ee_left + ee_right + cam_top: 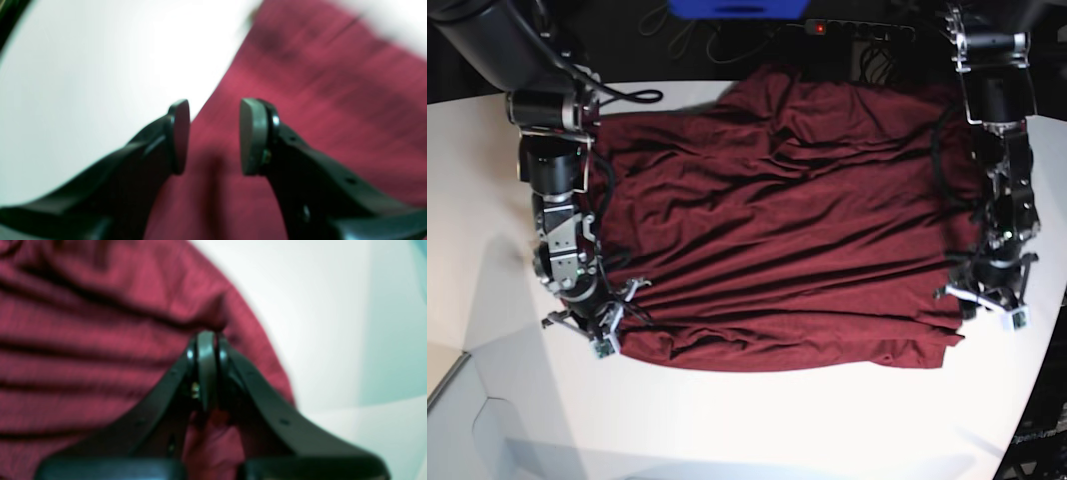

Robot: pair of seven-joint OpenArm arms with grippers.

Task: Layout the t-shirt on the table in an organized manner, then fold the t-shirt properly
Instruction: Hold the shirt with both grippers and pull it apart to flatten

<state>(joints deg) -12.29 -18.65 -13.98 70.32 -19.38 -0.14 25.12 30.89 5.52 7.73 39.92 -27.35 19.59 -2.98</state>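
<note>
The dark maroon t-shirt (787, 230) lies spread and wrinkled across the white table (727, 420). On the base view's left, my right gripper (617, 325) is at the shirt's near left corner. The right wrist view shows this gripper (206, 370) shut, with a fold of the t-shirt (100, 340) pinched between its pads. On the base view's right, my left gripper (985, 300) hovers at the shirt's right edge. In the left wrist view it (215, 136) stands open with nothing between its pads, over the blurred t-shirt (317, 100) and beside bare table (83, 83).
A power strip (857, 28) with a red light, cables and a blue object (737, 8) lie beyond the table's far edge. The table's curved edge (1017, 420) runs close to the left arm at lower right.
</note>
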